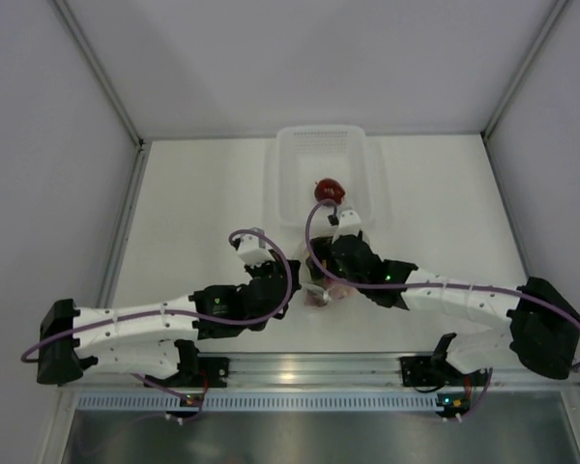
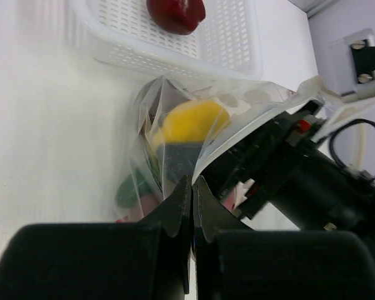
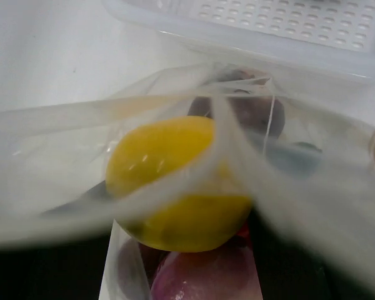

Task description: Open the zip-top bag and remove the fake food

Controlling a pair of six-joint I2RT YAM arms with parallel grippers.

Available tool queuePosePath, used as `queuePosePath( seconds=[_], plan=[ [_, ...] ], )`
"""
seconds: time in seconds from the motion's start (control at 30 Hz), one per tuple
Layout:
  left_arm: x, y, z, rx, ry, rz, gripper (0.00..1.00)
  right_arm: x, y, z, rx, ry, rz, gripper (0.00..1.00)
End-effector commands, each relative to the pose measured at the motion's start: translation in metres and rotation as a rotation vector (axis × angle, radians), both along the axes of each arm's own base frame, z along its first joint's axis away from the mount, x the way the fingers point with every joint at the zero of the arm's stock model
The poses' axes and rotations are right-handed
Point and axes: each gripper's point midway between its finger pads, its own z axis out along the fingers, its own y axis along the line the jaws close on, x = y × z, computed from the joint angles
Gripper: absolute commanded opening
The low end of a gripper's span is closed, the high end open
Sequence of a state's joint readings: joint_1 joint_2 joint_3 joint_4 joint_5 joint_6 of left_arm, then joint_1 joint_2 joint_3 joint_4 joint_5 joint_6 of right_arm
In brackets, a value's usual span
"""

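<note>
Two claws meet at the zip-top bag (image 2: 151,109), which sits on the tabletop (image 1: 193,213) just in front of the white mesh basket (image 2: 237,44). The left claw (image 2: 192,181) is pinched together on the bag's film. The right claw (image 1: 329,280) is at the bag's mouth by the yellow pear (image 3: 175,181), and its fingers stand wide open.

top view: we see only a sliver of the zip-top bag (image 1: 320,296) beneath the arms (image 1: 454,293) | left wrist: dark red apple (image 2: 175,14) cut by upper edge | right wrist: blurred film veils yellow pear (image 3: 162,159)
</note>
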State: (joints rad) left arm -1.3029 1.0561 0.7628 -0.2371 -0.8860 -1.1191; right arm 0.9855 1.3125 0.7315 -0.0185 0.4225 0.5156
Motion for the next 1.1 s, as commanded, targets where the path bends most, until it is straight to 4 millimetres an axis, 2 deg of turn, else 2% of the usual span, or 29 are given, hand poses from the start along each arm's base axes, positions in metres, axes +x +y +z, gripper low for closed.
queuePosePath(
  seconds=[0.0,0.3,0.57,0.6,0.67,0.73,0.8,0.87,0.9,0.97,1.0,1.07],
  plan=[
    [0.008,0.013,0.013,0.029,-0.053,0.060,0.00,-0.015,0.006,0.028,0.042,-0.042,0.069,0.49],
    [0.012,0.013,0.015,0.066,-0.063,0.065,0.00,-0.054,0.014,0.084,0.155,-0.101,0.272,0.48],
    [0.010,0.016,0.010,0.091,-0.053,0.055,0.00,-0.072,0.005,0.139,0.215,-0.166,0.362,0.47],
    [0.010,0.017,0.009,0.094,-0.052,0.055,0.00,-0.071,0.002,0.155,0.226,-0.201,0.358,0.47],
    [0.009,0.021,0.007,0.111,-0.052,0.057,0.00,-0.069,-0.005,0.167,0.218,-0.226,0.343,0.46],
    [0.009,0.024,0.004,0.139,-0.048,0.049,0.00,-0.064,-0.014,0.187,0.218,-0.264,0.311,0.46],
    [0.014,0.029,-0.002,0.175,-0.022,0.045,0.00,-0.059,-0.022,0.209,0.231,-0.299,0.289,0.45],
    [0.016,0.033,-0.013,0.199,0.024,0.023,0.00,-0.054,-0.027,0.221,0.232,-0.324,0.276,0.45],
    [0.022,0.041,-0.015,0.199,0.032,0.044,0.00,-0.049,-0.034,0.233,0.236,-0.343,0.249,0.44],
    [0.022,0.047,-0.017,0.201,0.037,0.045,0.00,-0.038,-0.039,0.238,0.219,-0.351,0.217,0.43],
    [0.022,0.052,-0.020,0.207,0.039,0.052,0.00,-0.024,-0.050,0.246,0.217,-0.362,0.161,0.43],
    [0.021,0.062,-0.013,0.189,0.026,0.071,0.00,-0.004,-0.059,0.247,0.202,-0.359,0.111,0.42]
  ],
)
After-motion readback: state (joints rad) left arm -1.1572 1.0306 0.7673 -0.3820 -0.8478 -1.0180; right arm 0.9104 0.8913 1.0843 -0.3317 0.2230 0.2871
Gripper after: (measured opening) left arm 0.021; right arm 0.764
